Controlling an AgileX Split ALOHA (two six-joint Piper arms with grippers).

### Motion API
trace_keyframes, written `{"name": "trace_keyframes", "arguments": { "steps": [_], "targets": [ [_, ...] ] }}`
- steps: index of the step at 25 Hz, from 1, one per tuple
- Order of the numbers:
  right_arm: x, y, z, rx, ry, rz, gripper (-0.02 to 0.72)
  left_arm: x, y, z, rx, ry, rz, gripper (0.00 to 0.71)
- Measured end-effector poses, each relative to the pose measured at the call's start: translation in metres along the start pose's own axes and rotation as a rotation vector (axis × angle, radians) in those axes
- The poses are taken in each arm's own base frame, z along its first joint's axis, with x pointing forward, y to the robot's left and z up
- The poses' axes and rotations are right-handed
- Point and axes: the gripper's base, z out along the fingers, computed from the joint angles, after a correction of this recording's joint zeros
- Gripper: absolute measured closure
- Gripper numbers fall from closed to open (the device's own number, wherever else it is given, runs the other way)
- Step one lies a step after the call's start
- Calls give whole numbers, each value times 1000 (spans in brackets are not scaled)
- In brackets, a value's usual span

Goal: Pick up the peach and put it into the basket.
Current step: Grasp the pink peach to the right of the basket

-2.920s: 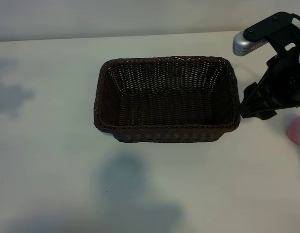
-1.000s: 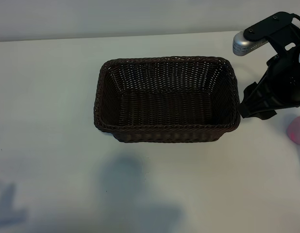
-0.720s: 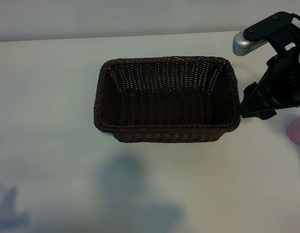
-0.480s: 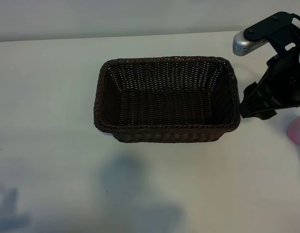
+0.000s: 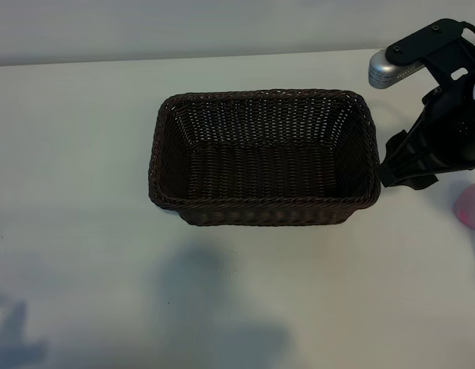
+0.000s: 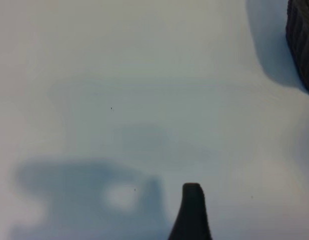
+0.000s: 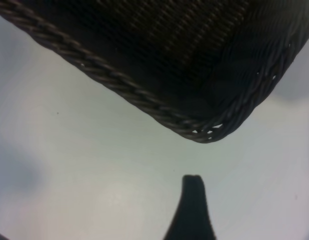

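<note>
White tabletop [image 5: 84, 231] holds the basket [image 5: 264, 157] and peach [image 5: 470, 206]; both grippers stand closed, empty.

One basket [image 5: 264, 157], one peach [image 5: 471, 207] (cut by frame edge), one arm [image 5: 441, 115].

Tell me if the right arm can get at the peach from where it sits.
Probably yes. The peach lies on bare table at the frame's right edge, just beside the right arm, outside the basket, with nothing between them.
</note>
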Motion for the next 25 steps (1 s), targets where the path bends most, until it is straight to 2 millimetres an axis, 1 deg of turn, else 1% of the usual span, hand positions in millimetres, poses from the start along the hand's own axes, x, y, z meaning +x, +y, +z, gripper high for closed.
{"name": "trace_keyframes", "arguments": {
  "steps": [3,9,12,19,25],
  "targets": [
    [0,0,0,0,0,0,144,3,0,0,2,28,0,114],
    [0,0,0,0,0,0,144,3,0,0,2,31,1,114],
    [0,0,0,0,0,0,144,3,1,0,-10,30,46,114],
    [0,0,0,0,-1,0,144,9,1,-7,-20,-28,89,114],
    [-2,-1,0,7,-22,3,144,9,2,-7,-34,-30,94,114]
  ]
}}
